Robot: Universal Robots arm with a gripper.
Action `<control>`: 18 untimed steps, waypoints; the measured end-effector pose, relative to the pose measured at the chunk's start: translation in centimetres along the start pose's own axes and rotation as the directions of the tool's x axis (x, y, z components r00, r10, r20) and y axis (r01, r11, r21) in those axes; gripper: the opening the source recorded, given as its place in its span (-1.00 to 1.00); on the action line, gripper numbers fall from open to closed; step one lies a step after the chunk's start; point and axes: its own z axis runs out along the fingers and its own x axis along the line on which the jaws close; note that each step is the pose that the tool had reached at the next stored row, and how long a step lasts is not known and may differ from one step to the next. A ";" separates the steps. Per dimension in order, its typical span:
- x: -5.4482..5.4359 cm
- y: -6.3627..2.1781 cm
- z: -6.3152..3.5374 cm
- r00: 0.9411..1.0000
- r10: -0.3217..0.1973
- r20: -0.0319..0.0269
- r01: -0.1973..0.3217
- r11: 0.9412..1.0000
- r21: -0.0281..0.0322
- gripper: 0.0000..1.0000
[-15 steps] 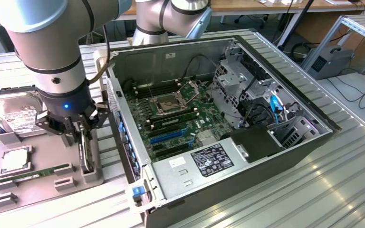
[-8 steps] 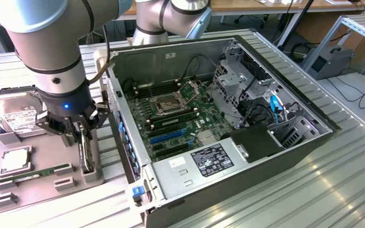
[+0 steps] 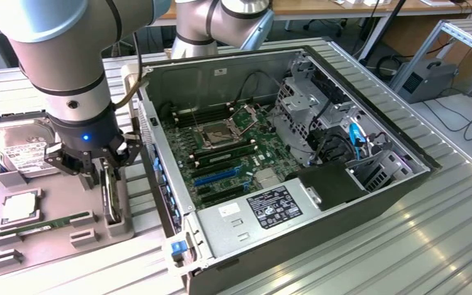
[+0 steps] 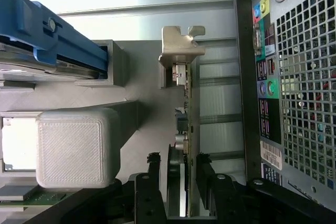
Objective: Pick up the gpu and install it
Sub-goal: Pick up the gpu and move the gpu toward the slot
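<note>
The gpu stands on its edge in a slot of the grey holder, at the exterior view's left of the open computer case. My gripper hangs straight over the card with a finger on each side. In the wrist view the gpu is edge-on, its pale metal bracket at the far end. My gripper straddles it open, and a small gap shows between the card and one of the fingers.
The holder also carries a hard drive, a processor and a green RAM stick. Inside the case lie the motherboard's blue slots. The case's rear panel stands close beside the card.
</note>
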 end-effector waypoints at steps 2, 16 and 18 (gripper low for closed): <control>0.0 0.01 -0.28 1.000 0.000 0.000 0.000 1.000 0.000 -0.18; 0.0 0.04 -0.52 1.000 0.000 0.000 0.000 1.000 -0.002 -0.46; 0.0 0.04 -0.52 1.000 0.000 0.000 0.000 1.000 -0.002 -0.46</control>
